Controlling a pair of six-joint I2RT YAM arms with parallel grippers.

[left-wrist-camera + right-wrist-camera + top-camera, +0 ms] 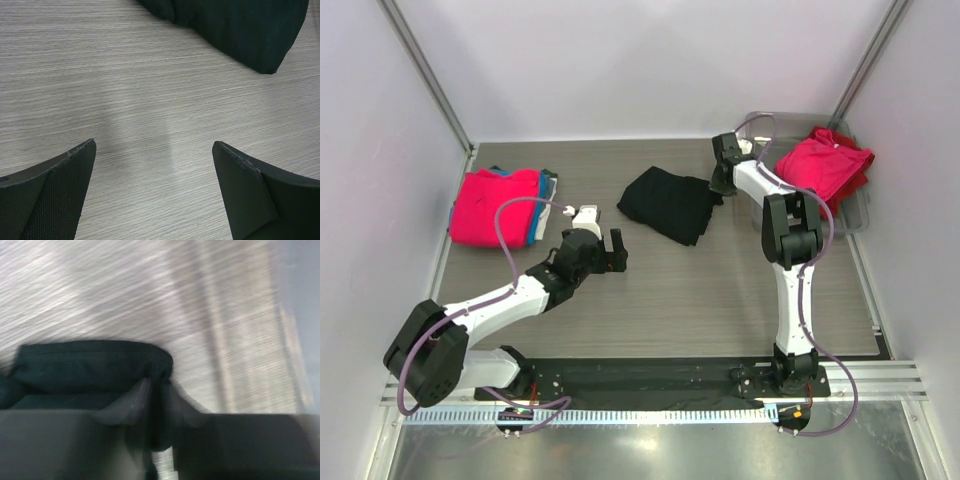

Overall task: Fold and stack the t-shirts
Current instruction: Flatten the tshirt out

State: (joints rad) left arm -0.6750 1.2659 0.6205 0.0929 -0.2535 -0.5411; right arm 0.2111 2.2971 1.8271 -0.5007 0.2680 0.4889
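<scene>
Black t-shirt lies crumpled mid-table; right gripper is at its right edge, jaws pinched together on a fold of the black cloth (right wrist view blurred, but cloth visible between the fingers). Left gripper sits low over bare table just near the shirt's left side, jaws spread wide, holding nothing. Folded pink t-shirt stack at far left with a teal-blue edge beneath; pink-red shirts heaped in the clear tray far right.

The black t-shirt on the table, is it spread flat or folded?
Folded over, not neatly: the black t-shirt lies as a compact, doubled-up bundle, and the right claw pinches a rolled edge of it.
</scene>
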